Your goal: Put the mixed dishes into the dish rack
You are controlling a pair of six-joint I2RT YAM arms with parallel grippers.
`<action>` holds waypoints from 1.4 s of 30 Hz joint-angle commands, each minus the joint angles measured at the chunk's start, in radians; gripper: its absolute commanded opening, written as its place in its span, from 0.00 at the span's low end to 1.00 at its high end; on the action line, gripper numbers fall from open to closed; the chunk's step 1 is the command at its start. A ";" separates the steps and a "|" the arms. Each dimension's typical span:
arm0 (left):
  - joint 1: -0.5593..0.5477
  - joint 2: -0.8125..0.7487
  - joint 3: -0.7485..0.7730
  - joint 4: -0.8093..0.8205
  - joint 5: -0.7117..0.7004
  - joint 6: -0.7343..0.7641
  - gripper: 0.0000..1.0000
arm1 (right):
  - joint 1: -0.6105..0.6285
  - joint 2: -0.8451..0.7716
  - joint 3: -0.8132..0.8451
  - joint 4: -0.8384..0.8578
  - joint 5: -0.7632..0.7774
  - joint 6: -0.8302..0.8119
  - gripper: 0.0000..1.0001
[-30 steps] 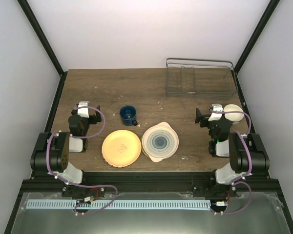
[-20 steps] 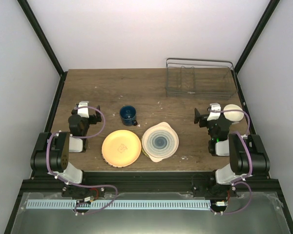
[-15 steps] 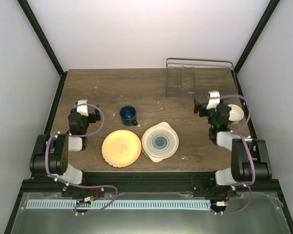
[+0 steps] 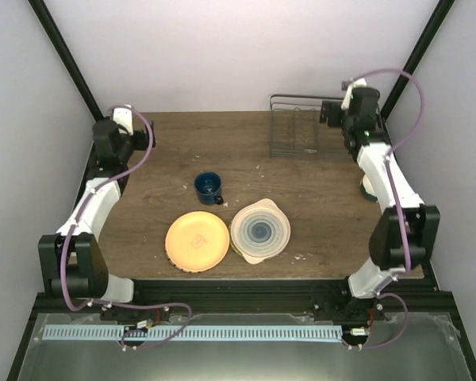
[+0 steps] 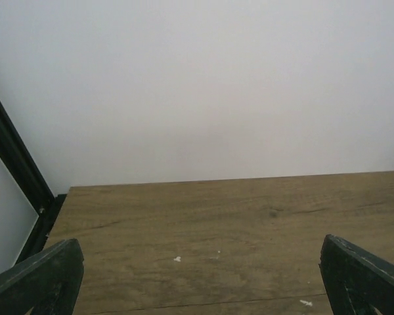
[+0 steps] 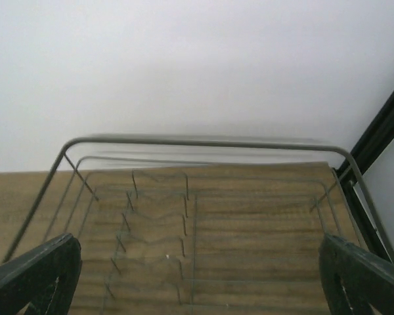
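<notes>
Nothing is loaded yet. The rack [image 4: 323, 127] stands bare at the far right corner of the bench [image 4: 166, 151], and every dish that shows lies outside it. The whole job is left, and I judge this to be the reach before a first pick.

The rack is a low oblong basket of thin dark wire with a rounded top rail. Rows of short divider prongs stand in the part nearer the bench's middle. The right wrist view looks down into it and shows only wood grain through the wires, with the rail a little blurred.

The orange plate [image 4: 197, 241] and the ringed cream plate [image 4: 260, 231] lie flat side by side near the front edge. I cannot tell whether their rims touch. The mug [image 4: 209, 188], dark blue, stands upright just behind them with its handle toward the front, well apart from the rack. The bowl [image 4: 367, 190] is mostly hidden behind the right arm near the right edge, and only a sliver of what I take to be it shows.

The right claw [image 6: 197, 275] hangs above the rack, jaws spread wide and gripping nothing. The left claw [image 5: 197, 275] is at the far left corner, facing the wall. It too is spread wide and empty, well away from every dish.
</notes>
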 commanded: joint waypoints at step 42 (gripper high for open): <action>-0.108 0.099 0.244 -0.535 -0.064 0.043 1.00 | 0.140 0.812 0.784 -0.813 0.082 0.343 1.00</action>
